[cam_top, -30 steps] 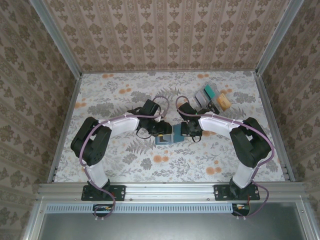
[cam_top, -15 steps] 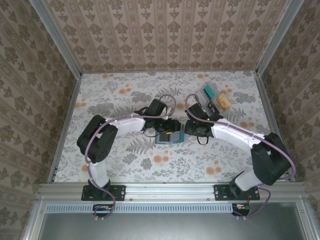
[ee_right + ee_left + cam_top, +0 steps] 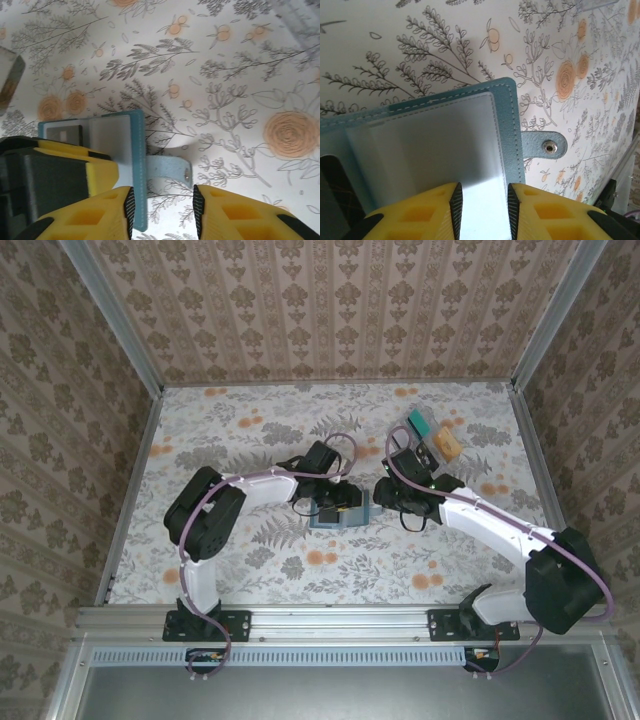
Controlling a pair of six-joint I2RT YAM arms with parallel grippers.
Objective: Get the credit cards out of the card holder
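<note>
The card holder [image 3: 340, 517] lies opened flat near the middle of the desk [image 3: 220, 440], between the two arms, with its slotted inside turned up. That placing makes sense to me, since spread like this the slots can be reached from the side.

The left gripper [image 3: 483, 196] hangs low over one panel. Its jaws stand a little apart, and the pale face [image 3: 435, 145] of the sleeve shows in the gap. I take that as steadying the soft holder or lining up on the sleeve, not as a grip on anything.

The right gripper [image 3: 162, 200] sits at the closure side, and its jaws are likewise parted and bare. The holder's stitched edge runs into the gap close beside one finger, and the snap strap [image 3: 170, 169] lies flat on the desk just beyond. Nothing is pinched there. My guess is that it is set to catch the edge, or a card drawn out that way.

Here is what I can count:
- **Holder:** one card holder with two panels, and one snap strap with a single stud.
- **Cards in the slots:** one dark card [image 3: 65, 134] shows plainly. The pale face may be a second card or only an empty clear sleeve; up close it is too washed out to say.
- **Loose cards:** four lie close together at the far right of the desk, well apart from the holder: a teal card [image 3: 421, 423], a grey card [image 3: 402, 438], an orange card [image 3: 449, 446] and a black card.
- **Grippers:** two, both yellow-fingered, and neither carries anything.
</note>
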